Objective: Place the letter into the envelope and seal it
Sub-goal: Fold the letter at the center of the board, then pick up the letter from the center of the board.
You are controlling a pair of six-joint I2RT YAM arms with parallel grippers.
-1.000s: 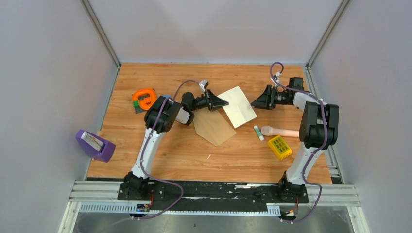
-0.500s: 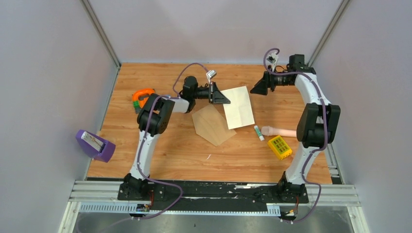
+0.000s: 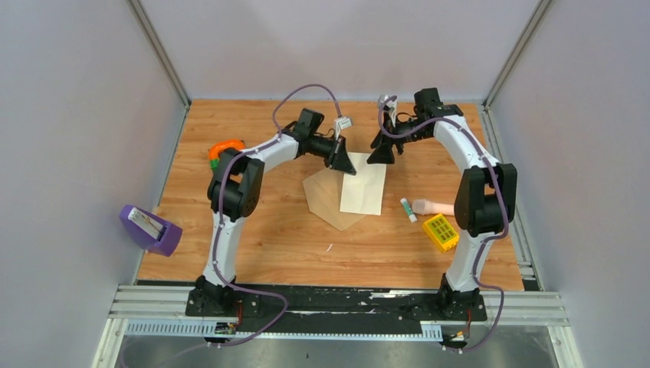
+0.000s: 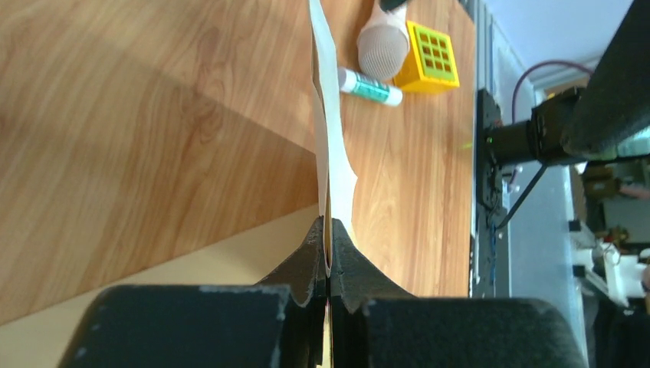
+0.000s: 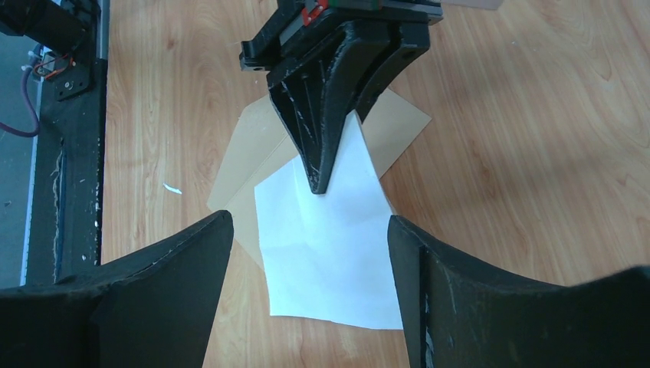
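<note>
A: From above, what is lying on the wooden surface (image 3: 268, 238) between those grey walls (image 3: 77, 115)?

B: The letter (image 3: 366, 192) is lying just right of the middle and is partly covering the right side of the envelope (image 3: 322, 201). Its long axis is running from far to near, leaning a little, with the far end toward the back wall.

A: And the arms?

B: The left jaws are pinching the letter at its far left corner. The right jaws are hovering near its far edge, spread apart and gripping nothing. I am guessing the left arm is raising that end so the right can take a second hold before the sheet goes into the envelope.

A: What is the left wrist camera showing?

B: The left jaws are pressing together on the sheet, which is showing edge-on. It is stretching away from them toward a glue stick (image 4: 369, 86) and a yellow box (image 4: 431, 57).

A: And the right wrist camera?

B: The right jaws are framing the picture, wide apart, with the letter lying below and between them. The left jaws are pointing down onto its upper corner. The envelope is peeking out from behind the letter. I cannot tell whether its flap is standing open.
</note>
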